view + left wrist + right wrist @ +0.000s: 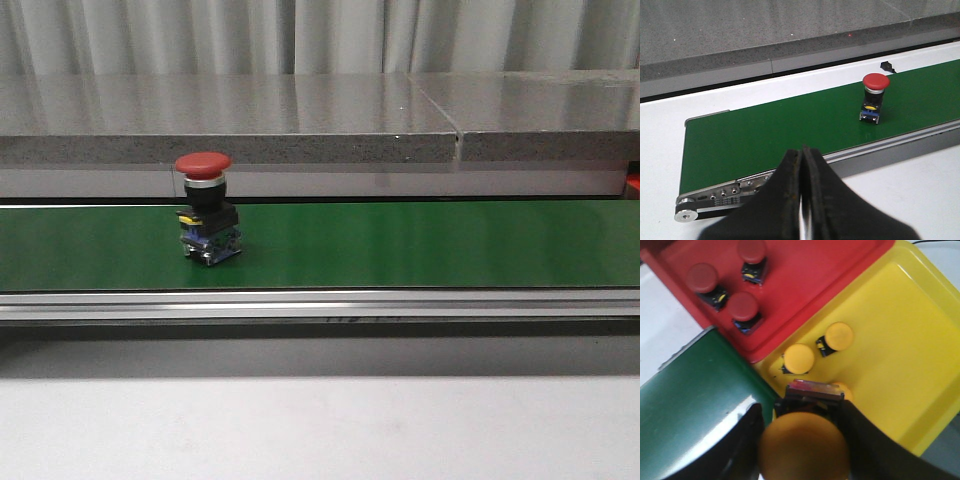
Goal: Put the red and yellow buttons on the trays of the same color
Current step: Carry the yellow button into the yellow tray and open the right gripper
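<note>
Front view: red mushroom-head push button with black body and blue contact block [206, 220] is standing upright on the green conveyor belt [420, 245], left of centre, nothing near it. Grey stone surface [300, 115] is running behind the belt.

Left wrist view: left tool [802, 165] is hovering off the belt's near edge, fingers pressed together, holding nothing, well apart from that red button [874, 99].

Right wrist view: right tool [805, 440] is clamped on a yellow mushroom-head push button [804, 450], hanging over the yellow plastic tray [900, 330]. Two yellow buttons [799, 359] are already lying in it, a third is half hidden behind the held one. Red plastic tray [805, 275] is sitting right beside it, edges touching, with three red buttons [744, 307] inside.

Handling call: button is looking rigid, light, top-heavy, with a wide smooth cap over a narrow body, so likely tipping if nudged. Judging the best grip is across the squarish black body under the cap, not on the domed cap, which would probably be slipping.
</note>
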Controlling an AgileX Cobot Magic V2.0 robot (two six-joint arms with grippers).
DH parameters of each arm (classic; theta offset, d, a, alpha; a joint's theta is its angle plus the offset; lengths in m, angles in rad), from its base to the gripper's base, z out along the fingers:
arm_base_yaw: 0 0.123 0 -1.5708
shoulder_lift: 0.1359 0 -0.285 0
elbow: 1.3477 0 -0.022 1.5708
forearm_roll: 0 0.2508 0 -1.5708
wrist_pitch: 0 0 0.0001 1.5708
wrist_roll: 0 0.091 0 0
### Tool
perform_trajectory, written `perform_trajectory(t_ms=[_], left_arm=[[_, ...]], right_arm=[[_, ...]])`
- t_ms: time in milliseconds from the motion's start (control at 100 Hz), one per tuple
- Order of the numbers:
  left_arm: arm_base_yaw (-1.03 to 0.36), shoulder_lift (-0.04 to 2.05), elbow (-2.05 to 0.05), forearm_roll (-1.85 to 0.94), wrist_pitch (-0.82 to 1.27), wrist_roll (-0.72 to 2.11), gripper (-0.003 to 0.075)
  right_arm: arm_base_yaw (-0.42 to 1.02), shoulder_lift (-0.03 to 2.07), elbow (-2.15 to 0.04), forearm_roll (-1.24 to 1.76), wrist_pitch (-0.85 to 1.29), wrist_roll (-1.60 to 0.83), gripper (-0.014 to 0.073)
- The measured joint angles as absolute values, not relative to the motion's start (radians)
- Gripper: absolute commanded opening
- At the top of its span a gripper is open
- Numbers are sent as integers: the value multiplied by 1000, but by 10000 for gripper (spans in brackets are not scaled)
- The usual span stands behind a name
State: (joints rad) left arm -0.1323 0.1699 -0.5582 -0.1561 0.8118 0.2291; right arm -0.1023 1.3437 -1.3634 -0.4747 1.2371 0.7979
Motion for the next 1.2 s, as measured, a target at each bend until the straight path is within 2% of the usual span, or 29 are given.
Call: perform_trajectory(t_ms=[370,750,1200], left_arm=[[-132,170,-558,-156,812,229,-21],[-132,170,-558,-156,812,229,-21],[-132,170,-558,-156,812,229,-21]], right_arm=[[-347,1267,-1208,-473,1202,754,38],[-552,1269,-1045,-335,936,616,36],[-589,1459,-1008,-294,848,569,36]])
